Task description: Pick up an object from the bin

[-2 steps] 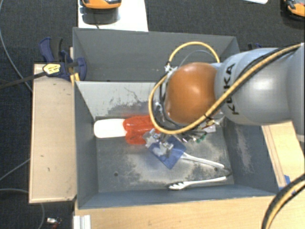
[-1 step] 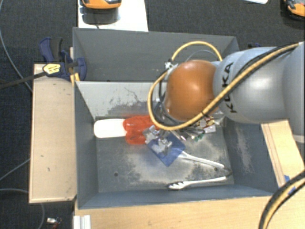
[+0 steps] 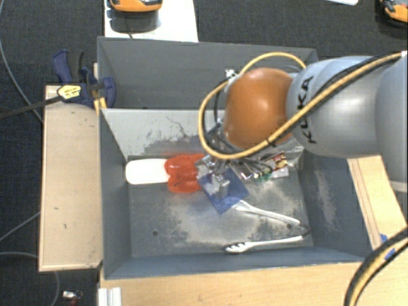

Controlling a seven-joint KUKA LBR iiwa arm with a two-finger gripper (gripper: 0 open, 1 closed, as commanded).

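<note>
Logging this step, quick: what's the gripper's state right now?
Gripper: open or shut cannot be told; it sits low over the blue piece mid-bin.

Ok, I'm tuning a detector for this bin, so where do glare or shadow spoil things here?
Camera view: soft sheen on the arm's silver shell and on its orange cover; the white oblong thing at the floor's left reads very bright, almost featureless; the arm shades the bin's right side; the bin's back wall is light grey with dark smudges.
</note>
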